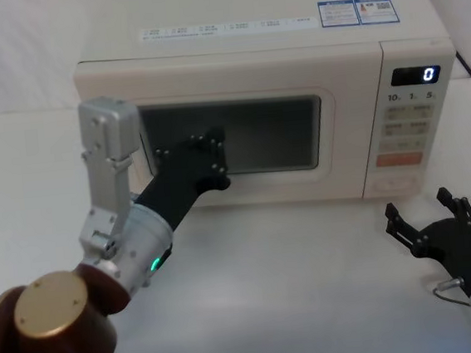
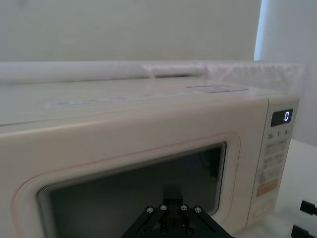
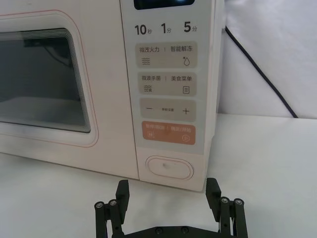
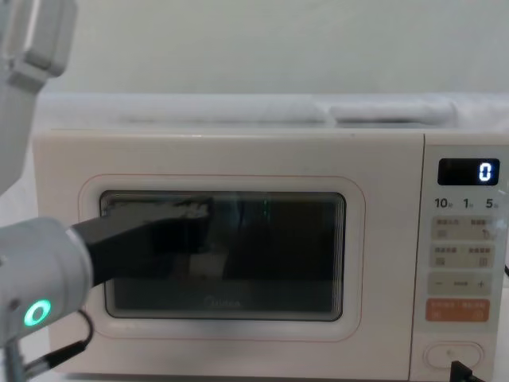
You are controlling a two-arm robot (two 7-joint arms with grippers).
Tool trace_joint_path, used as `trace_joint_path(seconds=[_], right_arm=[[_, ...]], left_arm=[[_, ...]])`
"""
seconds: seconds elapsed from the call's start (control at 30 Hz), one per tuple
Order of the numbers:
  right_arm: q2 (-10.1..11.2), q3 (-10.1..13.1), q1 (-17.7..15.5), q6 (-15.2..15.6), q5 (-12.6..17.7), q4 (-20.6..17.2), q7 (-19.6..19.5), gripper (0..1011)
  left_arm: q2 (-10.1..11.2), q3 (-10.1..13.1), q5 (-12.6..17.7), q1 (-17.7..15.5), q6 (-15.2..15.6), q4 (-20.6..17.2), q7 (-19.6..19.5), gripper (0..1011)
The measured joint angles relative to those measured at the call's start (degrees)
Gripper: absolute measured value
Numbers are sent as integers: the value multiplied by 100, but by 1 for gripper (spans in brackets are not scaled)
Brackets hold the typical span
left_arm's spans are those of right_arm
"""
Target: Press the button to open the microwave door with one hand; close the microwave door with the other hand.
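One cream microwave (image 1: pixel 261 99) stands on a white table (image 1: pixel 297 296) before a pale wall. Its microwave door (image 1: pixel 232 139) lies flush with the body, shut, left of the control panel (image 3: pixel 166 94). The button (image 3: pixel 169 167) sits at the panel's foot, below one orange key (image 3: pixel 167 133). Two grippers are present. The left gripper (image 1: pixel 215 155) rests against the door window at its left part; its jaws are shut. The right gripper (image 3: pixel 168 198) hovers over the table just before the button, apart from it, jaws spread wide and holding nothing. The display (image 4: pixel 469 171) reads 0.
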Motion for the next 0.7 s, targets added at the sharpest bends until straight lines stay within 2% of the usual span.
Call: trace_joint_path(seconds=[0.43,0.7], right_arm=[[0,0,0,0,0,0,0,1002],[0,0,0,0,0,0,0,1002]], left_arm=[[203,-466,-18,862,-194,-413,114,3],[249,-654,83,1086,-291,-414,162,194]])
